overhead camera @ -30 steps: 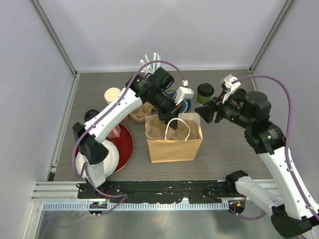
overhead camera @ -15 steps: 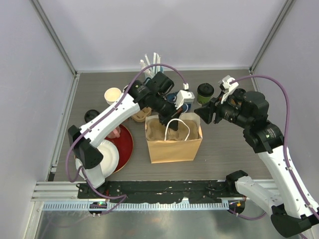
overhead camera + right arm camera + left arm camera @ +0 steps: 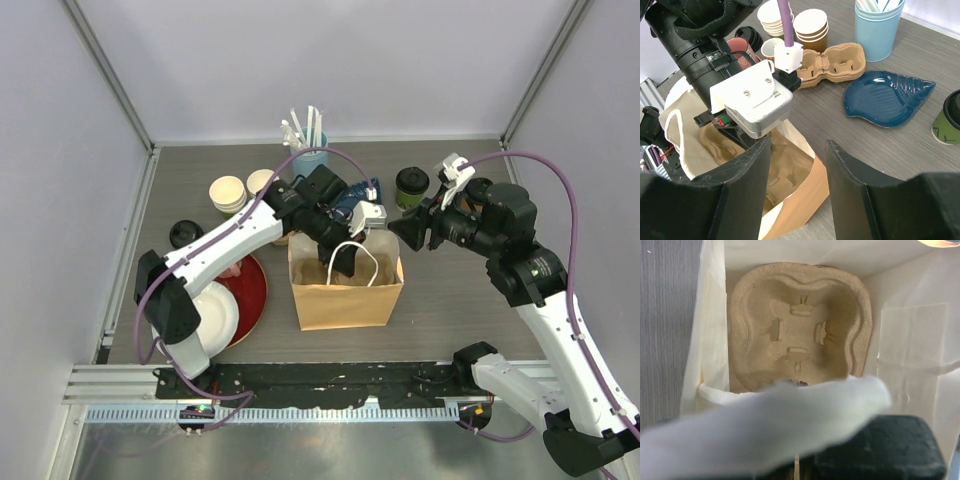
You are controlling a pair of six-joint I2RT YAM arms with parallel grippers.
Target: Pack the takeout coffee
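Right now your left gripper (image 3: 338,264) is down in the mouth of the bag (image 3: 345,300), jaws clamped together. A white handle (image 3: 765,415) lies across its fingertips, but whether it is pinched between them you cannot tell from the wrist view. Below it, a pulp carrier (image 3: 800,335) lies flat on the bag's floor, with no cup in the one pocket that shows.

Your right gripper (image 3: 797,190) hangs over the bag's right end, jaws apart and holding nothing.

Neither coffee is in the bag. The green cup (image 3: 411,185) stands on the table (image 3: 460,300) at the back right, beyond the bag and near your right gripper. Its long axis is vertical, black lid up and base down. In the right wrist view it sits at the frame's right edge, just beside the blue dish (image 3: 887,97).

The other lidded cup (image 3: 182,233) is at the right of the table, behind your right gripper. It is also upright. From above its black lid shows, but its side colour cannot be told.

A second carrier (image 3: 832,62) lies on the table behind the bag, with stacked cups (image 3: 228,192) and a blue tumbler (image 3: 308,158) beyond it.
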